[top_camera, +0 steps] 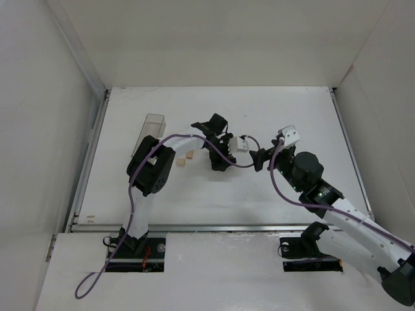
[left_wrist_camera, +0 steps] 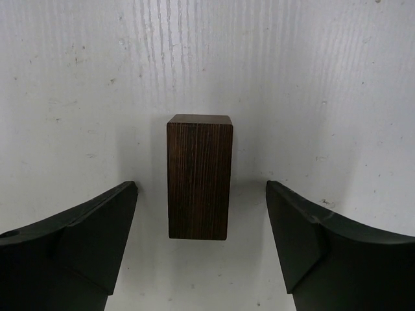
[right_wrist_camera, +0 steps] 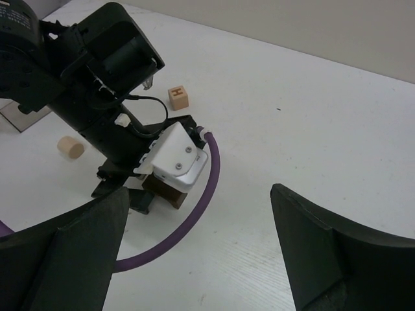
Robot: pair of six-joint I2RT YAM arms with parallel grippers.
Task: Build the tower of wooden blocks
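A dark brown wood block (left_wrist_camera: 199, 176) lies on its side on the white table, between the fingers of my left gripper (left_wrist_camera: 201, 194). The jaws are open and clear of the block on both sides. In the top view the left gripper (top_camera: 219, 161) points down at mid-table and hides the block. The right wrist view shows the block (right_wrist_camera: 165, 189) under the left wrist camera. A pale cube marked H (right_wrist_camera: 178, 97) and a pale round piece (right_wrist_camera: 70, 148) lie beyond it. My right gripper (right_wrist_camera: 199, 194) (top_camera: 260, 159) is open and empty, just right of the left gripper.
A clear plastic box (top_camera: 150, 129) stands at the left, behind the left arm's elbow. Two pale pieces (top_camera: 185, 159) lie just left of the left gripper. A small pale piece (top_camera: 91, 217) lies near the front left edge. A purple cable (right_wrist_camera: 194, 214) loops across the table.
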